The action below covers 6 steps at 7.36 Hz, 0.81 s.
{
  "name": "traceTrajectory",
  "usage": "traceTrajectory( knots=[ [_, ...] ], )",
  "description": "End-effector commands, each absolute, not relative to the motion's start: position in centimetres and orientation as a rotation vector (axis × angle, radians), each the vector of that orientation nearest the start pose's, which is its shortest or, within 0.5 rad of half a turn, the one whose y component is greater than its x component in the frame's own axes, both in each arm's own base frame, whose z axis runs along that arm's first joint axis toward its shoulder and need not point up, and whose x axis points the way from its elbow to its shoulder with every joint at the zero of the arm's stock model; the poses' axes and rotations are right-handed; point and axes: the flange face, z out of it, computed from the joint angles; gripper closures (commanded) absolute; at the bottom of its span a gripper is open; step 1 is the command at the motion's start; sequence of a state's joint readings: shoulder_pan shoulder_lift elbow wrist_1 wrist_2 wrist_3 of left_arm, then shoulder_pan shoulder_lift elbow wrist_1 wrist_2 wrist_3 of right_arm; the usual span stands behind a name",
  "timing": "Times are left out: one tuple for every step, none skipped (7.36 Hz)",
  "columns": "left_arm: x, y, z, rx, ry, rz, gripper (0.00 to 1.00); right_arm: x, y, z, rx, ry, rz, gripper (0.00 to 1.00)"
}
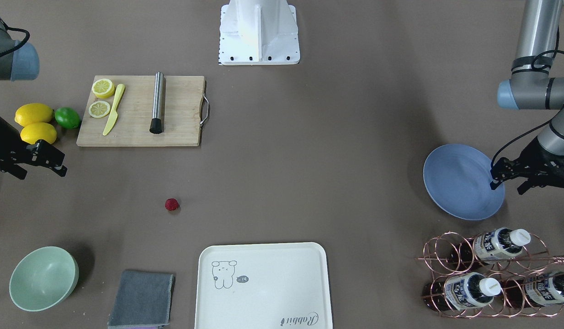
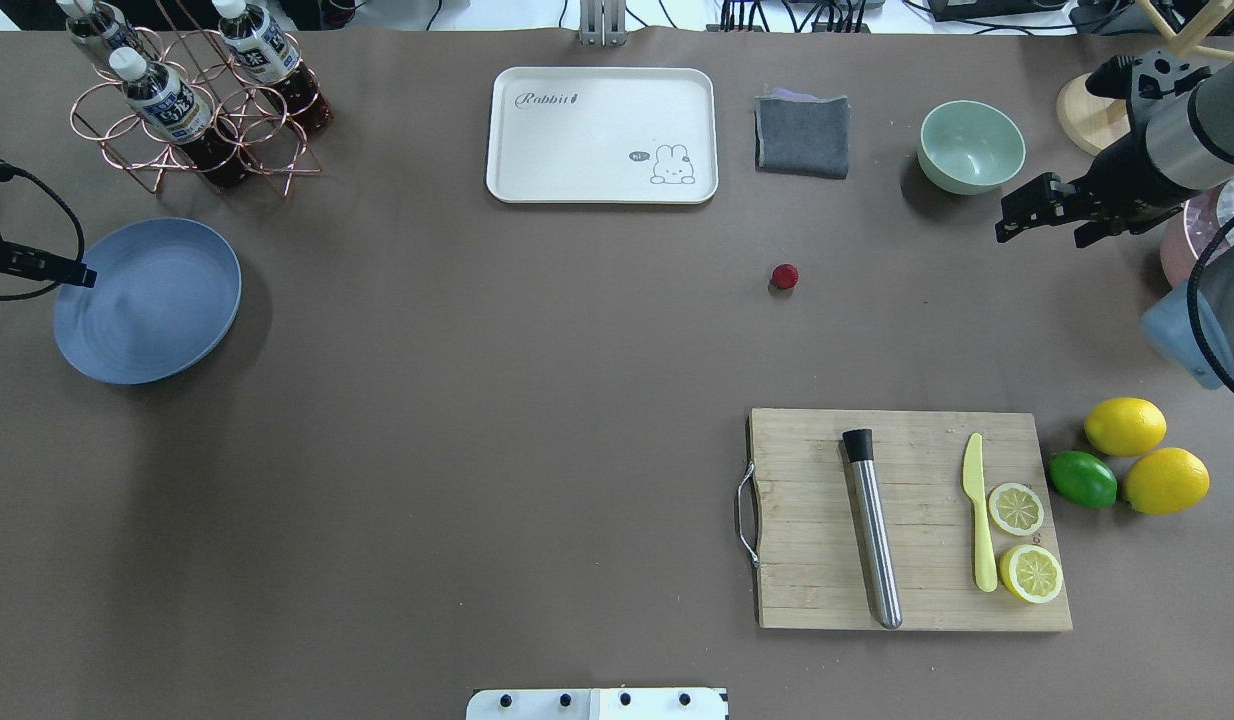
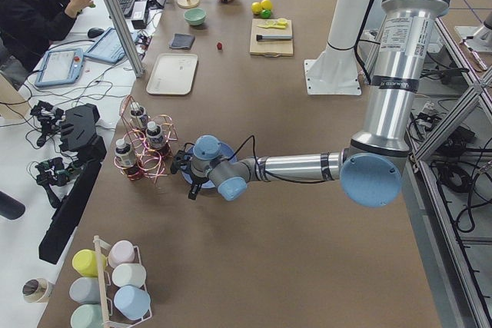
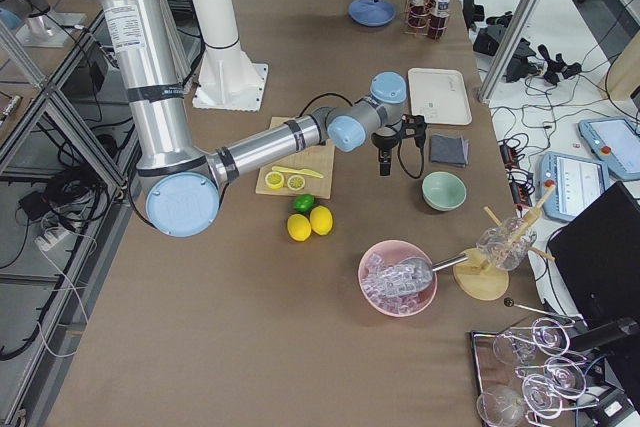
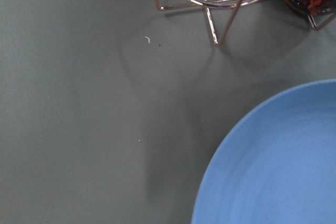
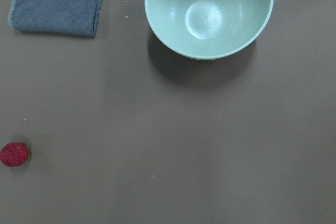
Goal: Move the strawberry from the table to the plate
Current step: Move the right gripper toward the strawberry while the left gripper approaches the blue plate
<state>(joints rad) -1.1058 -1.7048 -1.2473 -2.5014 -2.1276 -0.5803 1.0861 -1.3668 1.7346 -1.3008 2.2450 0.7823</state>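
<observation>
Lying on the bare surface (image 2: 477, 400) between tray (image 2: 602, 135) and board (image 2: 907, 520), the strawberry (image 2: 785, 276) sat nearer the right claw (image 2: 1037, 238), inward from its wide, empty jaws, while the left claw (image 1: 507, 187), likewise wide, hung over the distant plate (image 2: 147, 300).

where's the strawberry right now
In the overhead view the strawberry lies on the bare table, on the robot's right half. It sits alone between the folded grey cloth and the wooden cutting board.
</observation>
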Motion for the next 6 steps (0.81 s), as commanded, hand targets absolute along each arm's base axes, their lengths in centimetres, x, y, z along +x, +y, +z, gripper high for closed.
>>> traceTrajectory(
  knots=[
    [18.2, -54.0, 65.9, 0.370, 0.828, 0.105, 1.00, -20.7, -54.5, 44.1, 0.108, -0.887, 0.062, 0.00],
    [18.2, -54.0, 65.8, 0.371, 0.830, 0.106, 1.00, -20.7, -54.5, 44.1, 0.108, -0.887, 0.062, 0.00],
    [18.2, -54.0, 65.1, 0.376, 0.840, 0.100, 1.00, -20.7, -54.5, 44.1, 0.108, -0.887, 0.062, 0.00],
    [18.3, -54.0, 64.3, 0.357, 0.870, 0.065, 1.00, -20.6, -54.5, 44.1, 0.107, -0.886, 0.063, 0.00],
    [18.4, -53.7, 63.9, 0.330, 0.910, 0.081, 1.00, -20.7, -54.5, 44.0, 0.109, -0.887, 0.063, 0.00],
    [17.8, -54.0, 63.3, 0.315, 0.939, 0.081, 1.00, -20.7, -54.5, 44.0, 0.109, -0.887, 0.063, 0.00]
  ],
)
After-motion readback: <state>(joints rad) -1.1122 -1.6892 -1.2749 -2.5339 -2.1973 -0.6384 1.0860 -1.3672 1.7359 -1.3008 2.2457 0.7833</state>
